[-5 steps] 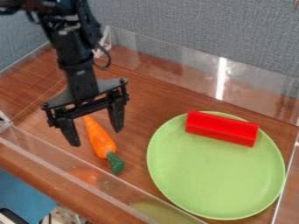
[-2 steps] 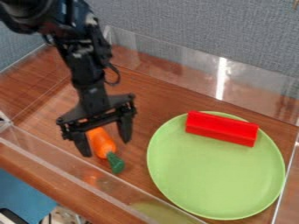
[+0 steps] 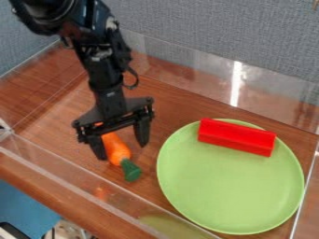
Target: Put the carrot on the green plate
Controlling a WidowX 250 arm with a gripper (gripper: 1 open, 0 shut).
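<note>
With its two dark fingers spread wide and pointing straight down, my gripper stands astride the carrot and grips nothing; one finger is to the left of the orange body and the other to its right. I cannot tell whether either fingertip touches the carrot or the surface beneath. Between the fingers, the carrot lies flat on the wooden table, its orange body partly hidden by the gripper and its dark green stub top pointing toward the lower right, out past the fingers. Above the gripper, the black arm rises toward the upper left corner of the view. To the right of the carrot, near but apart from it, lies the green plate, round and flat, with its left rim just beyond the green stub. On the plate's upper right part rests a red rectangular block, lying lengthwise and slanting down to the right. Clear plastic walls enclose the table, and behind them hangs a grey textured backdrop.
</note>
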